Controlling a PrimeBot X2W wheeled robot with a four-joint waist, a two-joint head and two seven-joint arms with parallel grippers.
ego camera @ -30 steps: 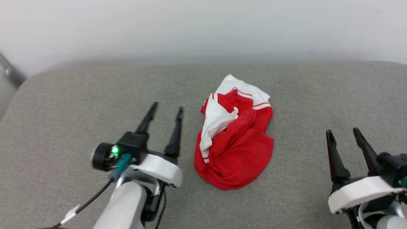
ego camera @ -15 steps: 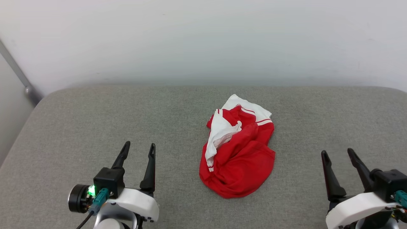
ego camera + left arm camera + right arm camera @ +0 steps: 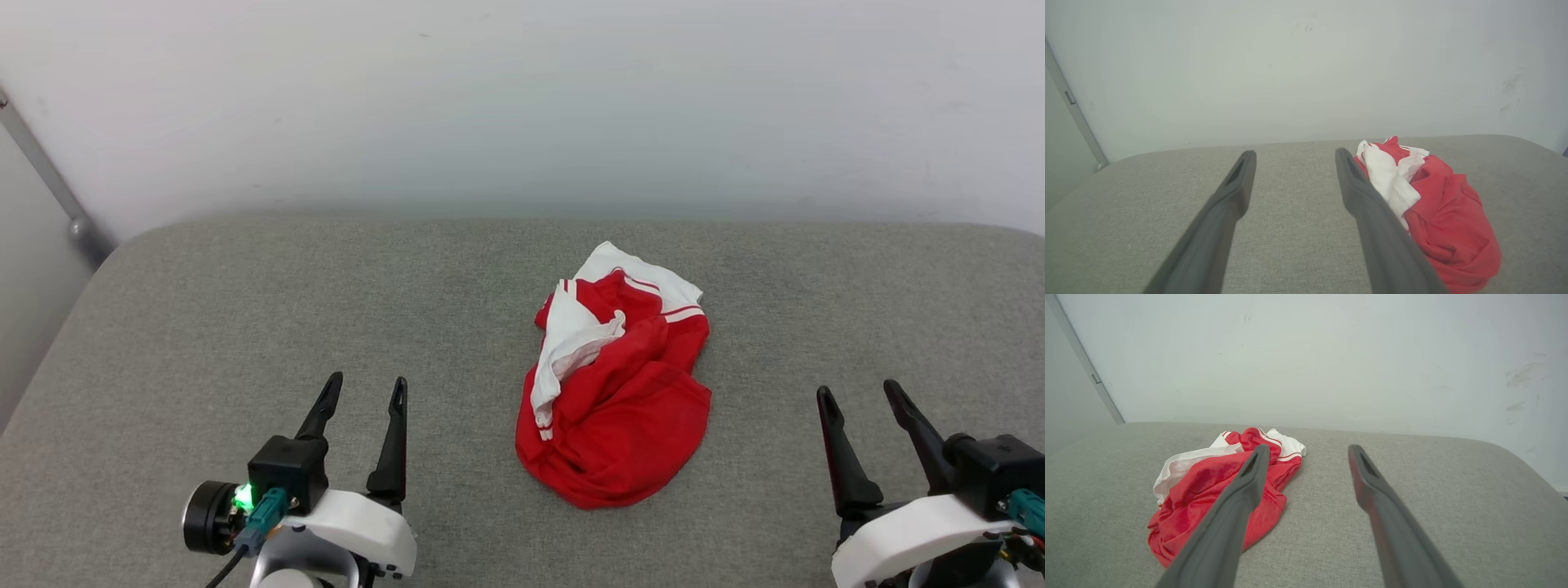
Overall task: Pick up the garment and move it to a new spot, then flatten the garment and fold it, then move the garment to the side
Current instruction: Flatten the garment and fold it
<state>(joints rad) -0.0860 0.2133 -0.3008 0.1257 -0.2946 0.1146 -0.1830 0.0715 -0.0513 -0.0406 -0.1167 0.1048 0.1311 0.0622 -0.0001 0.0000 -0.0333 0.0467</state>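
Note:
The garment [image 3: 616,384] lies crumpled in a red heap with white sleeve ends and red-and-white stripe trim, near the middle of the grey cushion [image 3: 245,310]. My left gripper [image 3: 366,381] stands open at the lower left, well to the left of the heap, holding nothing. At the lower right my right gripper [image 3: 859,390] is open too, apart from the cloth. In the left wrist view the garment [image 3: 1437,216] sits right of the gripper [image 3: 1295,153]. The right wrist view has the garment [image 3: 1208,486] left of the gripper [image 3: 1308,448].
A pale wall [image 3: 522,98] rises right behind the cushion's far edge. A grey metal bar [image 3: 49,175] slants down the wall at the far left. The cushion's rounded corners fall away at the left and right.
The head view has tilted up, so more wall shows and everything sits lower in the picture. The left gripper has drawn back toward the robot and away from the garment. The garment lies as before.

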